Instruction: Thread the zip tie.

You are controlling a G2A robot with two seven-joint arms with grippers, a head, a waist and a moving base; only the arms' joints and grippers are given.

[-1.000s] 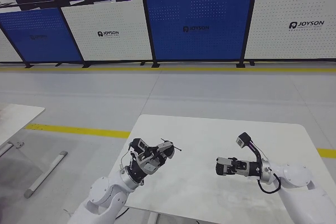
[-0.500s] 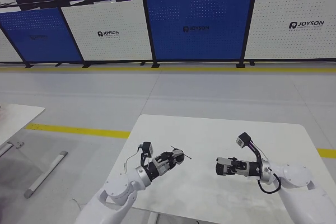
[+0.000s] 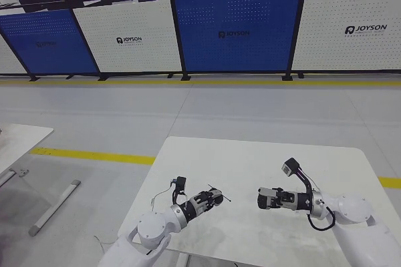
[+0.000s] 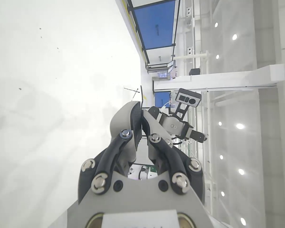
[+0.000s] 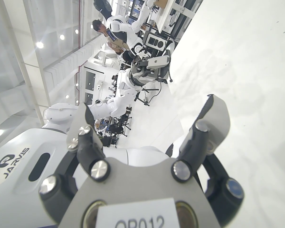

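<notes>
Well, from the top view, the left gripper (image 3: 214,197) hangs over the near part of the white table (image 3: 254,160) and pinches the thin black zip tie (image 3: 226,197). The right gripper (image 3: 260,199) hangs near it, facing it, with a gap between them. Farther off are another table (image 3: 13,143), a yellow floor line (image 3: 87,155) and blue and white wall panels (image 3: 234,33). None of these are close enough to get in the way.

From the left wrist view, the dark pads (image 4: 136,119) are squeezed together on the tie, and its thin end pokes out past the tips. The tie is skinny and bendy, so I think it could slip, twist or wobble.

From the right wrist view, the right gripper's fingers are spread wide with nothing in them. The tie's hole must be tiny, so a wobbly tip could miss it. I think the two grippers could also bump if they come close.
</notes>
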